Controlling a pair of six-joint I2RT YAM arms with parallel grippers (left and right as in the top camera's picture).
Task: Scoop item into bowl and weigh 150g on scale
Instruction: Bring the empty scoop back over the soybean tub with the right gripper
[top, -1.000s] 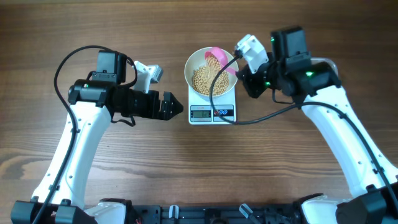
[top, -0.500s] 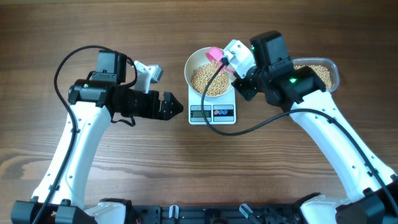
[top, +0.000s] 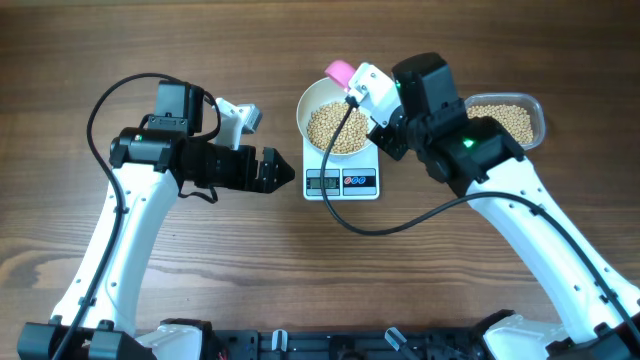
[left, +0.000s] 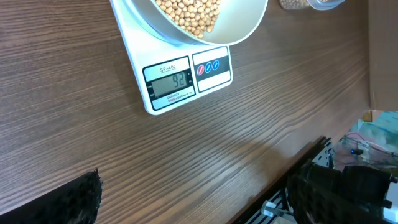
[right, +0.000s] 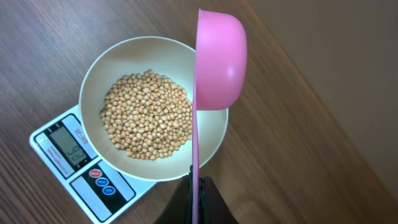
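The bowl (top: 306, 108) sits centred on the scale (top: 342, 192) so that every bean added is weighed. The beans (top: 333, 128) lie heaped inside it, with more in the clear tub (top: 541, 120) at 3 o'clock from the bowl.

Note the right gripper (right: 198, 194): it is clamped tight on the handle of the pink scoop (right: 219, 59). The scoop is rolled on edge above the bowl's rim at 12 o'clock, probably to tip out its load. The right arm reaches in from 4 o'clock.

The left gripper (top: 280, 170) is spread wide and empty. It hangs at 9 o'clock from the scale, clear of it.
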